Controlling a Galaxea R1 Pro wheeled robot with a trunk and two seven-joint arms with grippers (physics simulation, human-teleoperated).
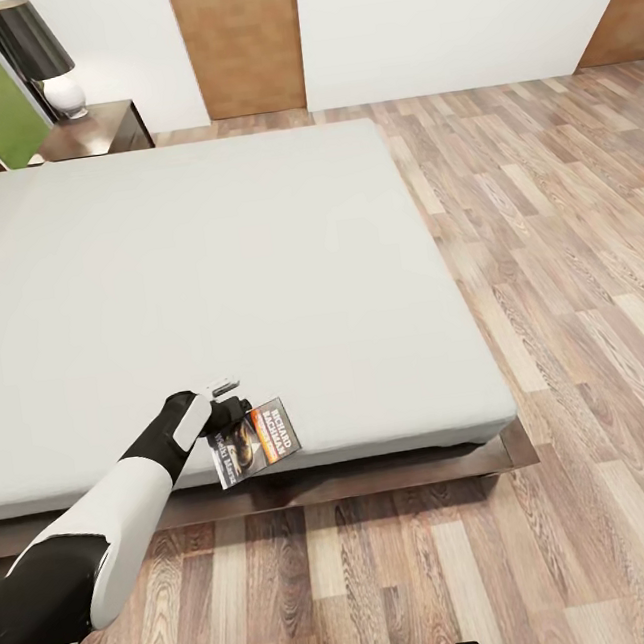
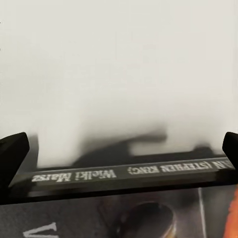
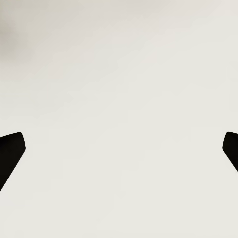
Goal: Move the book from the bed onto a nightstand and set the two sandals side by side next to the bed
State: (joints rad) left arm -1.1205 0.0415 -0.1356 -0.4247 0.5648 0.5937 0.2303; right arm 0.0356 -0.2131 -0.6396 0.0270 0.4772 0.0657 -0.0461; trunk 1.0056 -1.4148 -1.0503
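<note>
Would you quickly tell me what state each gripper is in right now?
Left gripper: open, fingers straddling the book at the bed's near edge, not closed on it.
Right gripper: open, holding nothing.

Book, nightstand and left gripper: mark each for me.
book (image 1: pixel 259 440): head view, on its front cover.
nightstand (image 1: pixel 102 127): head view, on its dark wooden top.
left gripper (image 1: pixel 234 410): head view, between its fingertips at the book's edge.

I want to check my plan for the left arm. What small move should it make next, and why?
Probably close the left hand on the book. The wrist view shows both fingertips wide apart with the book's spine between them, and the book lies at the near edge of the bed, so nothing is gripped yet.
</note>
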